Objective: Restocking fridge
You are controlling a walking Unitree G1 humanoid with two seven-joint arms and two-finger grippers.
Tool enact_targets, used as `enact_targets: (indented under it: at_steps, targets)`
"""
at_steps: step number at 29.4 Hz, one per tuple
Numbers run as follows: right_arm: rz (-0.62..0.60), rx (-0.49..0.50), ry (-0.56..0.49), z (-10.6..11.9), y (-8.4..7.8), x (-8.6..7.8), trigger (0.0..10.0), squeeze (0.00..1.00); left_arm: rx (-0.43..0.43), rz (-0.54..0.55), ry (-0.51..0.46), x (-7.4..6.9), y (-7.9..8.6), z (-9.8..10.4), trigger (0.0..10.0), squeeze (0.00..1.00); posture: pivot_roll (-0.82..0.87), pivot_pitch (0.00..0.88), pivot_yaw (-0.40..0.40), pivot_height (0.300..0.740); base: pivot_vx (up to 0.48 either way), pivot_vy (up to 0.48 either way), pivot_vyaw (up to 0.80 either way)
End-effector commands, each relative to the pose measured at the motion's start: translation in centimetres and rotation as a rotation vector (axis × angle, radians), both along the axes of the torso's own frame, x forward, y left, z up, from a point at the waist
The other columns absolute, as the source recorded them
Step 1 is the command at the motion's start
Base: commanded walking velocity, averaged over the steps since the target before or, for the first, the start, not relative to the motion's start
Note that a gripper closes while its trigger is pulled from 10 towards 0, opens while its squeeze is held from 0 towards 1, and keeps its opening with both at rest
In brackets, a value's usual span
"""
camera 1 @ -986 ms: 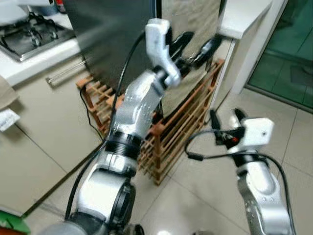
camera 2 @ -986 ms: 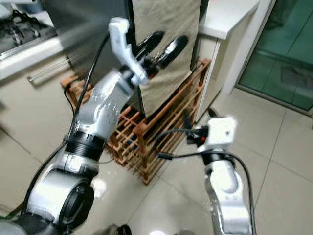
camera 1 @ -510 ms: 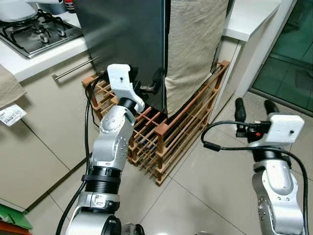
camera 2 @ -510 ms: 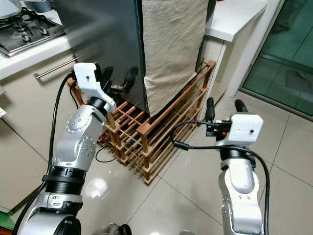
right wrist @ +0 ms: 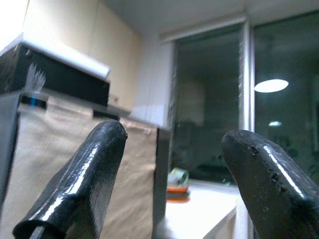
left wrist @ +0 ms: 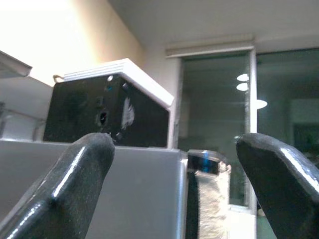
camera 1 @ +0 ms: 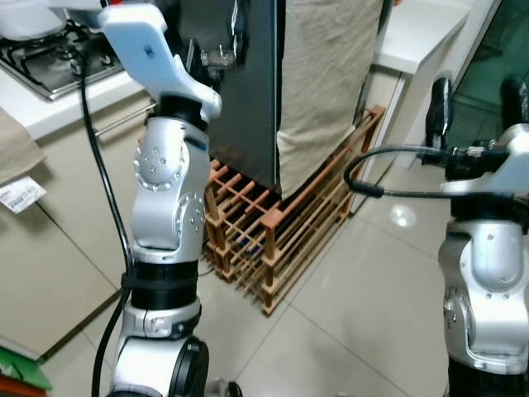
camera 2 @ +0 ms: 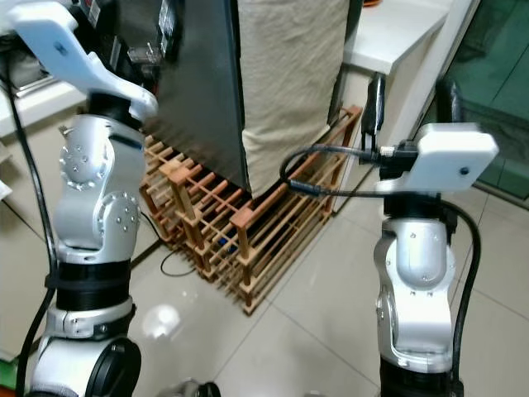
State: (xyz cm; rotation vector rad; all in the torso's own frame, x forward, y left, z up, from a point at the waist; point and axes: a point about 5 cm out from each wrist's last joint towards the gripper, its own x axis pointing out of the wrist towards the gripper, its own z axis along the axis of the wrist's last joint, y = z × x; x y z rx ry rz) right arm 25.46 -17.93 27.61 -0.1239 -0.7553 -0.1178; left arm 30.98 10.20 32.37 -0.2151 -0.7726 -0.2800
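Note:
The fridge is a tall dark cabinet straight ahead, shut, with a beige cloth hanging down its right side. My left gripper is raised high against the fridge's front near the frame's upper edge. Its fingers stand wide apart with nothing between them, looking over the fridge's grey surface. My right gripper is lifted at the right, away from the fridge and pointing up. It is open and empty, and its fingers frame the glass door and white counter.
A wooden slatted rack stands on the tiled floor at the fridge's foot. A gas hob and beige cabinets are to the left. A white counter and glass door are to the right. A black box sits on the fridge.
My left arm swung down beside the rack and has now risen up along the fridge front. My right arm has lifted higher. The view has shifted too.

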Motion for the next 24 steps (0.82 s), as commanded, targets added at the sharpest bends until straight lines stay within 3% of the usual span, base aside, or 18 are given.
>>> enact_targets:
  at_steps: [1,4,20,24]
  targets:
    - [-0.036,0.003,-0.051,1.7,-0.8,-0.3,10.0,0.00,-0.001,-0.047,-0.044,-0.5,-0.2,1.0,10.0,0.00,-0.16,0.000,0.055,0.740,0.000,0.000,0.00]
    - [-0.048,-0.019,-0.086,2.8,-1.0,-0.1,10.0,0.00,-0.015,-0.053,-0.050,-0.5,-0.1,1.2,10.0,0.00,-0.16,0.000,0.044,0.740,0.432,0.000,0.00]
    - [-0.008,-0.028,0.021,0.5,-0.2,1.3,10.0,0.00,-0.066,0.035,0.002,0.4,0.9,0.9,10.0,0.00,-0.15,0.000,0.030,0.740,0.474,0.000,0.00]
    - [0.017,-0.026,0.049,-0.1,0.0,1.6,10.0,0.00,-0.091,0.082,0.021,0.7,1.3,0.7,10.0,0.00,-0.15,0.000,0.029,0.740,0.252,0.357,0.00]
